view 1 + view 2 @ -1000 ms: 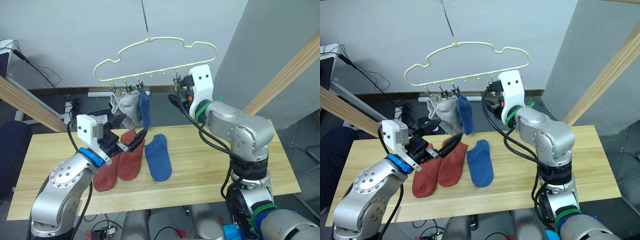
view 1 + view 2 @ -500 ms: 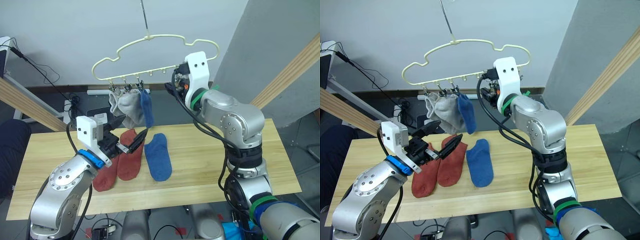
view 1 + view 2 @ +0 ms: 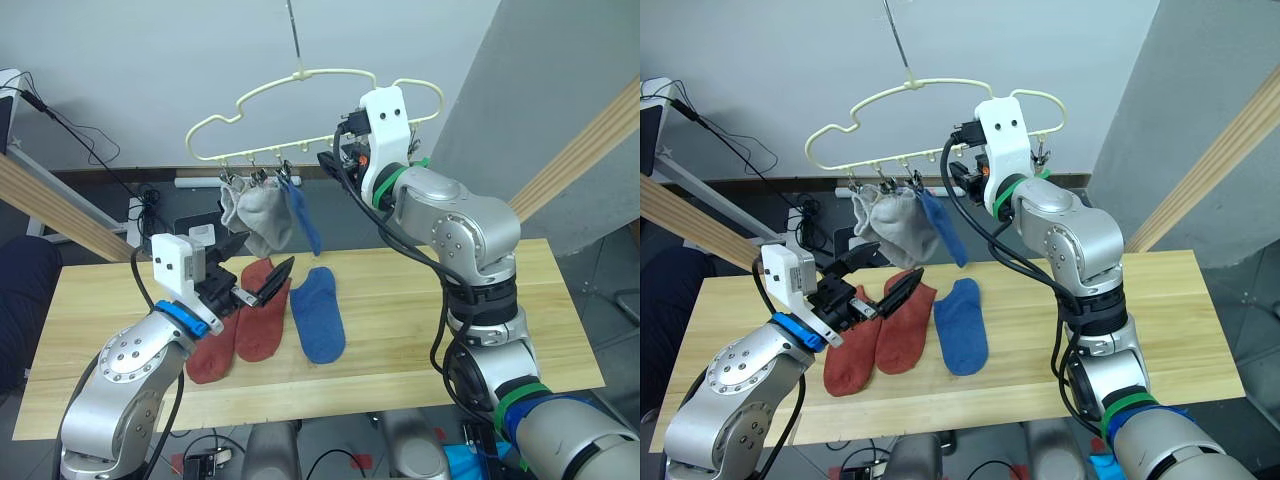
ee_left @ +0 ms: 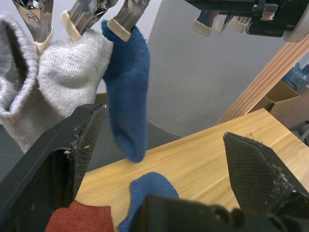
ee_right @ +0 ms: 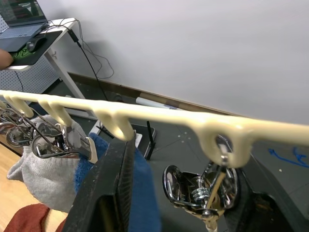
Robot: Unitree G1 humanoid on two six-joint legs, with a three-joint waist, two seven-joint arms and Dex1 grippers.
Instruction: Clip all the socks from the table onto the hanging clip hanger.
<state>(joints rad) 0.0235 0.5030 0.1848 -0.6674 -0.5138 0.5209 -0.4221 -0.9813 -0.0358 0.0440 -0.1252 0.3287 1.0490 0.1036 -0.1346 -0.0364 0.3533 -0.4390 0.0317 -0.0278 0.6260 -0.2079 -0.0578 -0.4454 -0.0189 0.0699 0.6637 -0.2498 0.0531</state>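
Observation:
The pale-yellow clip hanger (image 3: pixel 330 78) hangs above the table (image 3: pixel 430 320). Two grey socks (image 3: pixel 255 215) and one blue sock (image 3: pixel 305 220) are clipped at the left end of its row, the blue one swung out at a slant. On the table lie two rust-red socks (image 3: pixel 262 310) side by side and a blue sock (image 3: pixel 320 315). My left gripper (image 3: pixel 255 272) hovers open over the red socks, holding nothing. My right gripper (image 5: pixel 183 193) is up at the hanger bar, open, with a free silver clip (image 5: pixel 207 191) between its fingers, just beside the hung blue sock (image 5: pixel 140 193).
Thick wooden frame poles slant at the left (image 3: pixel 60 215) and right (image 3: pixel 580 150). Cables and a power strip lie on the floor behind the table. The right half of the tabletop is bare wood.
My right gripper has moved left along the hanger bar toward the hung socks. The hung blue sock has swung out to the right. The left arm has stayed put.

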